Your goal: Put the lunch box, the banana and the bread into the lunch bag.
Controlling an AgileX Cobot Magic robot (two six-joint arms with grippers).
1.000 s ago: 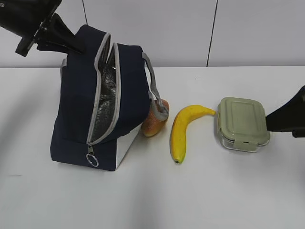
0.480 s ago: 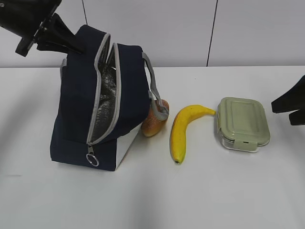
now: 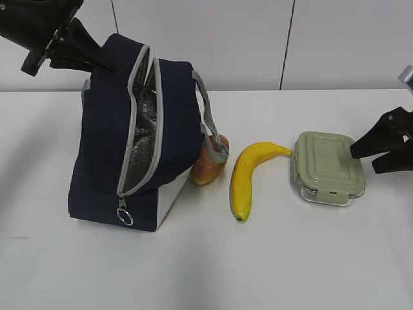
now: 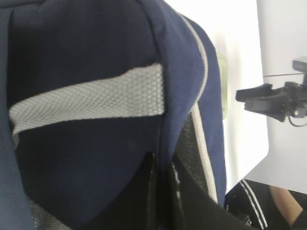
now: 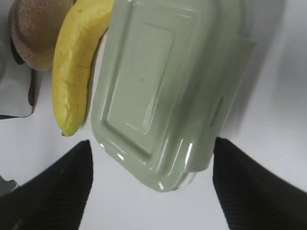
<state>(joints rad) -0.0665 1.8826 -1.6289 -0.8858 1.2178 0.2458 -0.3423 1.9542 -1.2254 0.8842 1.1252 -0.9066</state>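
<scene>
left gripper (image 4: 160,191) is clenched on the rear top edge of the lunch bag (image 3: 122,148), fabric pinched between its jaws, likely propping the bag so the zipped-open mouth gapes. right gripper (image 5: 148,191) hangs spread wide, nothing in it, just above the lunch box (image 5: 163,86), one finger off each long side, lined up to drop around it. the banana (image 3: 245,177) lies alongside the box's left long side, and the bread (image 3: 208,165) beyond that, tucked against the bag. all three items not yet packed.
</scene>
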